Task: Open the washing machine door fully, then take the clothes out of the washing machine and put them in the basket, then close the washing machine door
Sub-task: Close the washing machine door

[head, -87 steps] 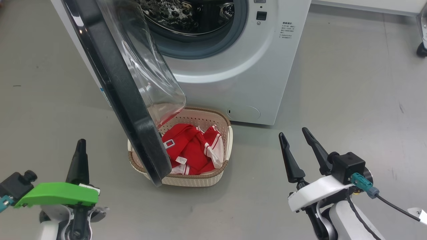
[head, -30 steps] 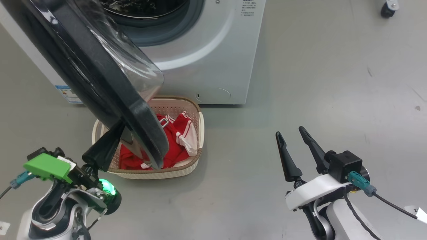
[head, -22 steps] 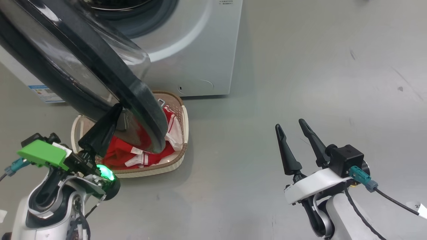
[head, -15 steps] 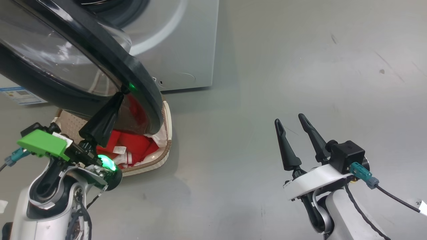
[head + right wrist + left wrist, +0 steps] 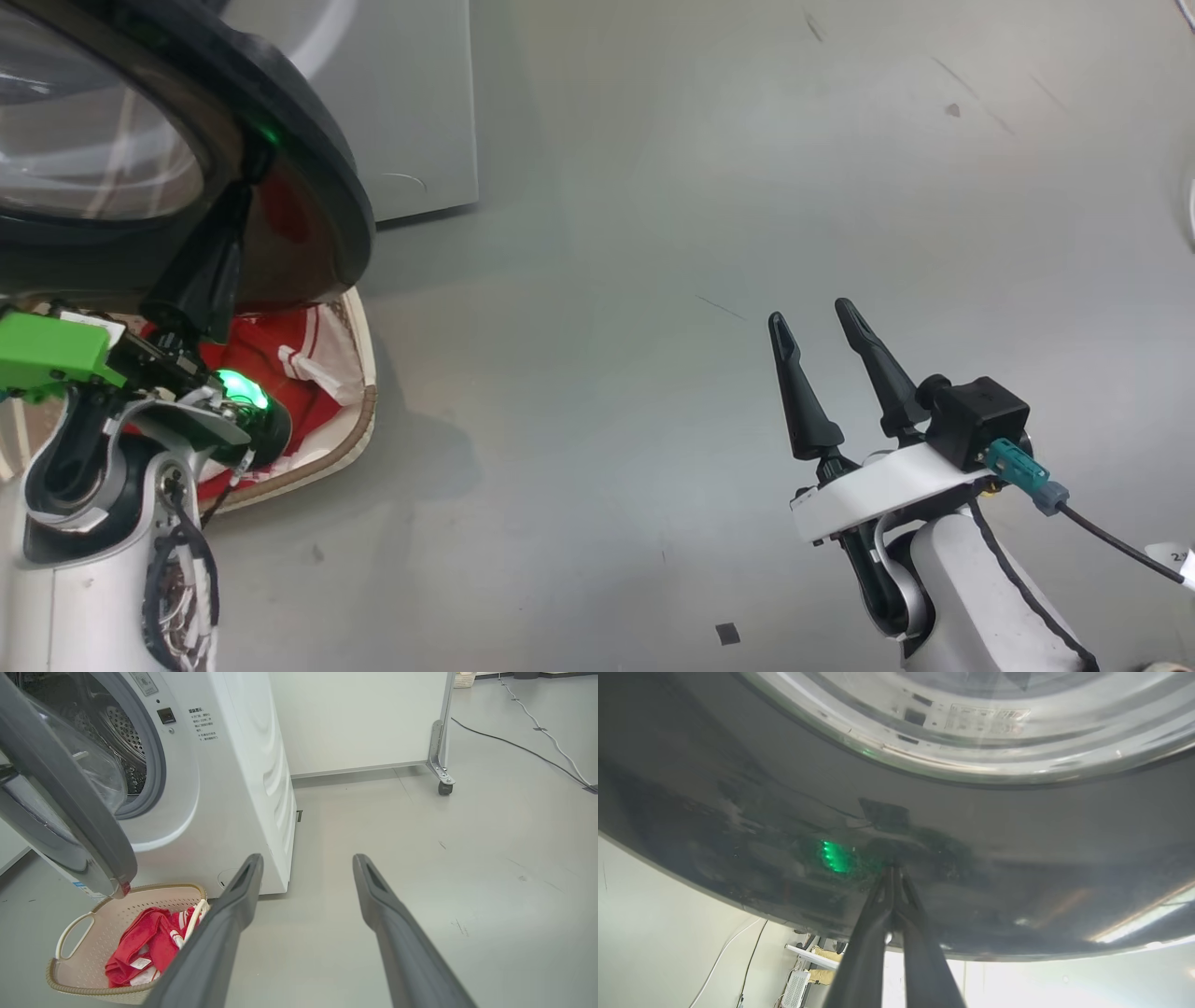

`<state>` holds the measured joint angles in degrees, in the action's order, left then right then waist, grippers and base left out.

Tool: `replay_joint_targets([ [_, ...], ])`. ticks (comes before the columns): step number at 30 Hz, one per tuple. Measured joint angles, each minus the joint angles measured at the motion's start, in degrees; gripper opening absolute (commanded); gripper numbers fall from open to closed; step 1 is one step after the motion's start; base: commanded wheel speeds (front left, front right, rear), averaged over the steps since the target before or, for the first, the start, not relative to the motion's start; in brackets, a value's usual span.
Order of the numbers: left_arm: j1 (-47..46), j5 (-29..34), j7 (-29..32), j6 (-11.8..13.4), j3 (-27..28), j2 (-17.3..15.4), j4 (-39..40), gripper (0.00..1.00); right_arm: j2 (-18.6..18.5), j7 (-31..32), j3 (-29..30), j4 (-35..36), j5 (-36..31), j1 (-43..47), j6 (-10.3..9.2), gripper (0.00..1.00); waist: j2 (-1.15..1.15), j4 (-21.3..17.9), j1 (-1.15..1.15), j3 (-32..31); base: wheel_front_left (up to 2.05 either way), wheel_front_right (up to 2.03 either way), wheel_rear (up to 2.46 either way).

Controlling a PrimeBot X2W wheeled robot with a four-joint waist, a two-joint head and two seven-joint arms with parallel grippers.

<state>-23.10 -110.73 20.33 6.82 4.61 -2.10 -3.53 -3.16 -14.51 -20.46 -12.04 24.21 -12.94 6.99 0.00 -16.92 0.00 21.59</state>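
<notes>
The washing machine door (image 5: 308,187) stands partly open, its black rim above the basket (image 5: 359,411). My left gripper (image 5: 250,173) is shut, holding nothing, its tips pressed on the glossy outer rim of the door (image 5: 1017,849); the left wrist view shows the left gripper (image 5: 893,870) touching it below the glass window. Red clothes (image 5: 271,350) lie in the basket. My right gripper (image 5: 809,312) hangs open and empty over bare floor. The right wrist view has the right gripper (image 5: 308,858), the washing machine (image 5: 233,788), its door (image 5: 70,812), the basket (image 5: 154,889) and the clothes (image 5: 149,938).
The steel drum (image 5: 121,732) shows behind the door. A white wheeled partition with a caster (image 5: 444,786) stands behind the machine, and a cable (image 5: 537,732) runs over the grey floor at the right. A small dark scrap (image 5: 727,634) lies near my right arm.
The head camera has swung, sliding machine, door and basket toward the upper left. My shut left gripper has kept against the door's outer rim, and the door has turned toward the machine. The right gripper stays open.
</notes>
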Motion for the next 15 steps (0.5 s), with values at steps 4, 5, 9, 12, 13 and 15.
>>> replay_joint_targets([
  [4,-1.51,0.00,-1.36,0.00,1.33,0.01,-0.71,0.00,0.09,0.00,0.08,0.31,0.38,-0.13,0.00,1.00,0.00,-2.01,0.00,1.08,0.00,0.00,0.00],
  [5,-1.97,0.00,-1.85,0.00,1.60,0.00,-0.92,0.00,0.11,0.00,0.09,0.32,0.40,-0.18,0.00,1.00,0.00,-2.48,0.00,1.33,0.00,0.00,0.00],
  [9,-3.99,0.00,-3.19,-0.04,2.61,0.01,-1.75,0.00,0.20,0.00,0.10,0.69,1.05,-0.59,0.00,1.00,0.00,-4.10,0.00,2.28,0.00,0.00,0.00],
  [12,-4.94,0.00,-3.99,-0.15,2.93,0.01,-2.22,0.00,0.27,0.00,0.10,0.85,1.40,-0.62,0.00,1.00,0.00,-4.76,0.00,2.70,0.00,0.00,0.00],
  [13,-5.46,-0.01,-4.38,-0.18,3.04,0.02,-2.70,0.00,0.33,0.00,0.21,0.90,1.52,-0.61,0.00,1.00,0.00,-5.05,0.00,2.88,0.00,0.00,0.00],
  [15,-6.54,-0.18,-5.14,-0.65,3.35,0.07,-3.65,0.00,0.35,0.00,0.59,1.04,1.53,-0.61,0.00,1.00,0.00,-5.45,0.00,3.22,0.00,0.00,0.00],
])
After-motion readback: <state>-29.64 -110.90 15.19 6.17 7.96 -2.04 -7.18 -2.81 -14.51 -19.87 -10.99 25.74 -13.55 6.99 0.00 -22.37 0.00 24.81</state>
